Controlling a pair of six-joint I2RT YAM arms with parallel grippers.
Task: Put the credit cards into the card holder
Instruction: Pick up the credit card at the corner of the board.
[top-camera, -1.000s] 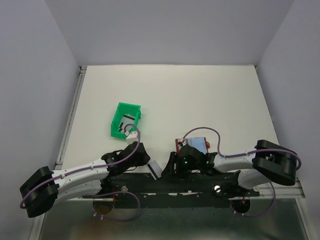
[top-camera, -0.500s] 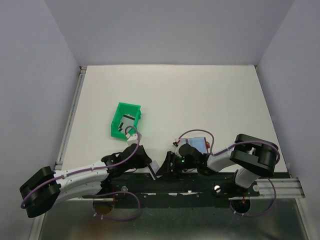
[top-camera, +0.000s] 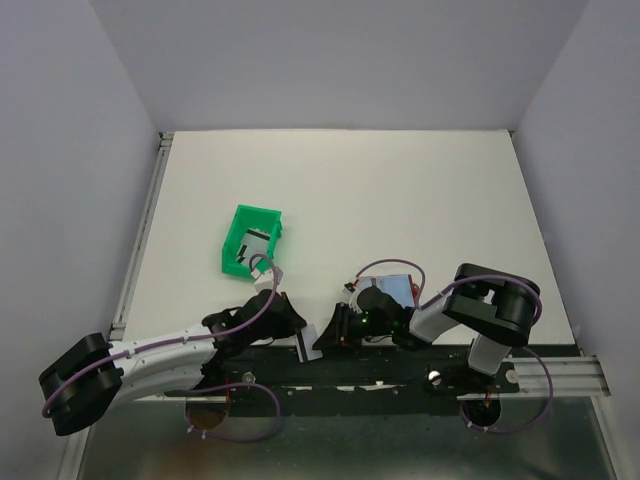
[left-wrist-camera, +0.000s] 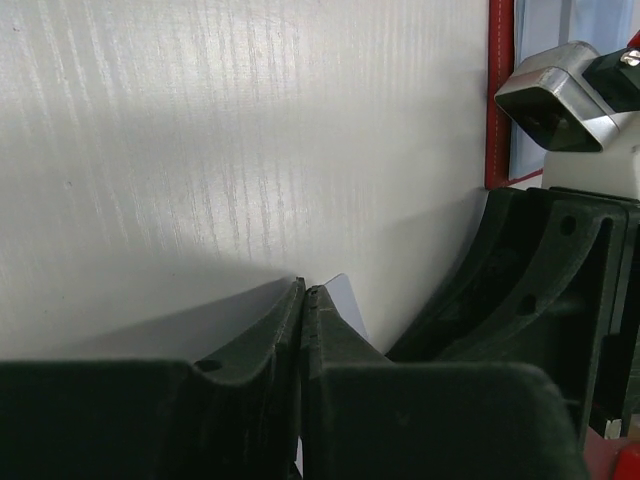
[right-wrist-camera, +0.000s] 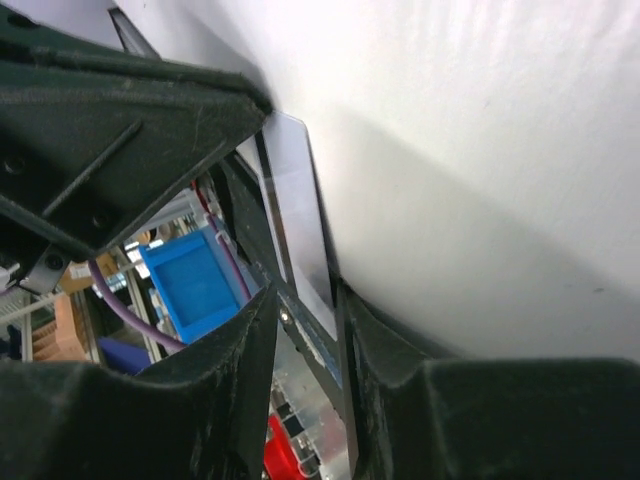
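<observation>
One credit card (top-camera: 311, 341) between both grippers. Left gripper (left-wrist-camera: 303, 292) pinched tight on card corner. Right gripper (right-wrist-camera: 300, 300) half open, fingers either side of card, not pinching yet. Card looks thin, light, stiff, slippery: grab flat faces. Card holder (top-camera: 399, 291) lies open just behind right arm.

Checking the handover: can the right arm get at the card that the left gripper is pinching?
Probably yes. The right gripper stands open astride the free end of the card, with nothing else between its fingers, while the left gripper pinches the other end.
</observation>
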